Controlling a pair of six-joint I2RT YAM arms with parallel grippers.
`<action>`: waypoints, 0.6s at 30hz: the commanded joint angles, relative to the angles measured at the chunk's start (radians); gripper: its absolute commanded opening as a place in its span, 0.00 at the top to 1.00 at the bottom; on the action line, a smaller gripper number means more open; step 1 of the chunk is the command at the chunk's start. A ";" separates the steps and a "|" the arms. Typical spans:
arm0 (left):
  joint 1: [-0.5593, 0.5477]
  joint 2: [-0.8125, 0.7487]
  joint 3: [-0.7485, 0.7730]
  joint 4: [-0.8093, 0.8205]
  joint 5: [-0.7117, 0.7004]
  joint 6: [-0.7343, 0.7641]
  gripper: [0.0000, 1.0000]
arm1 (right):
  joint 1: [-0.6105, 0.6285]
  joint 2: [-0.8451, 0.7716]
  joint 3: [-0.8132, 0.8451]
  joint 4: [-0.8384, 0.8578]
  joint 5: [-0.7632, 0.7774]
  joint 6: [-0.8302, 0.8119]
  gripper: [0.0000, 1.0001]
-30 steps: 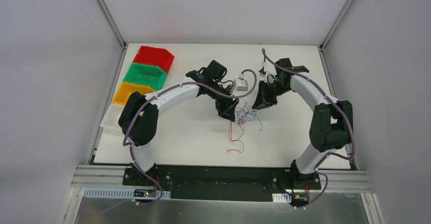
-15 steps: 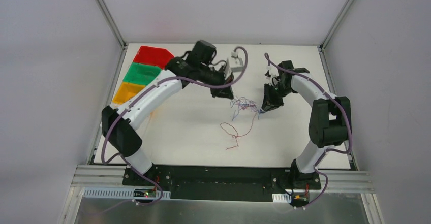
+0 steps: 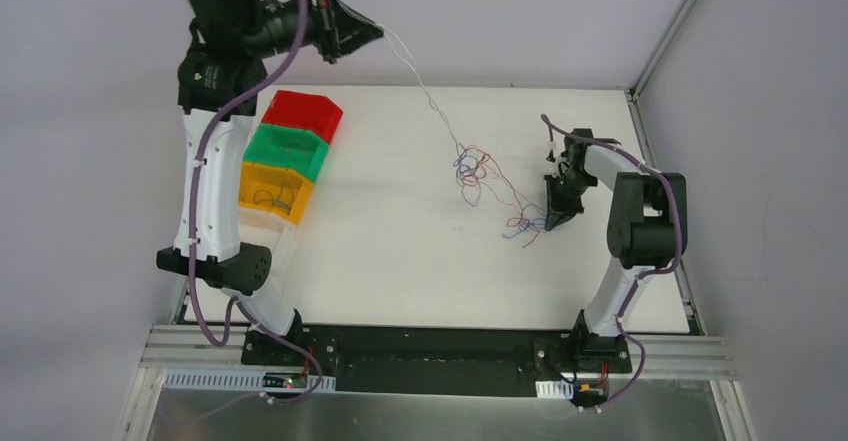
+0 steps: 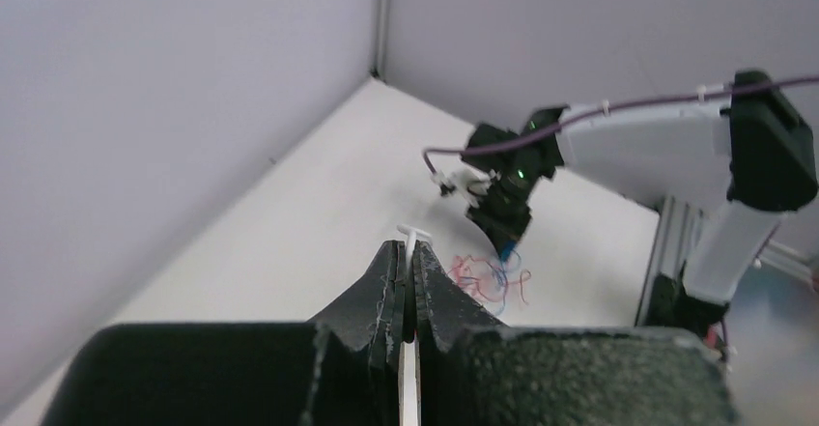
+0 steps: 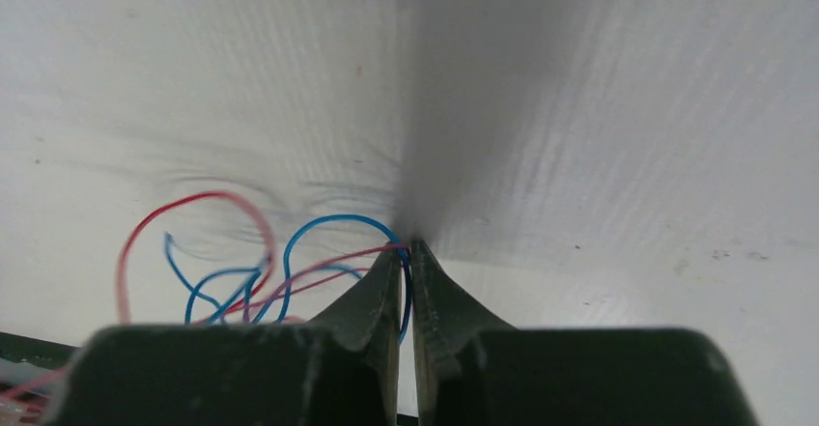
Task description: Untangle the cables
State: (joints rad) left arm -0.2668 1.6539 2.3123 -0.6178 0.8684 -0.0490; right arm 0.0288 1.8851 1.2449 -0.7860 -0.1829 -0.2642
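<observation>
Left gripper (image 3: 376, 32) is raised high beyond the table's far-left corner, jaws closed on a hair-thin white strand (image 3: 418, 79). The strand runs wavy down to the cables (image 3: 478, 169), a loose red-blue tangle right of centre, well apart from the bins (image 3: 290, 146). Right gripper (image 5: 406, 252) is pinched shut on the cables' blue and red loops at the matte white table (image 3: 400, 261).

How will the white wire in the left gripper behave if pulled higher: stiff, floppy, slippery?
Probably floppy and very light: the white wire runs wavy from the left gripper to the tangle. It looks hair-thin, so it may slip. The right gripper pins the tangle, so pulling could tighten knots.
</observation>
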 commanded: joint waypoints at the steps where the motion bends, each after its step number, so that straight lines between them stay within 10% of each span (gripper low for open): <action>1: 0.117 0.041 0.142 0.212 0.045 -0.270 1.00 | -0.025 0.004 0.003 -0.015 0.098 -0.057 0.92; 18: 0.389 0.042 0.180 0.560 -0.008 -0.531 1.00 | -0.158 0.050 0.014 -0.009 0.262 -0.126 1.00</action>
State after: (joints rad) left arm 0.1013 1.7168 2.4599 -0.1734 0.8761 -0.5465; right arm -0.0940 1.8870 1.2545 -0.8135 -0.0536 -0.3500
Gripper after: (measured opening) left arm 0.020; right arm 0.009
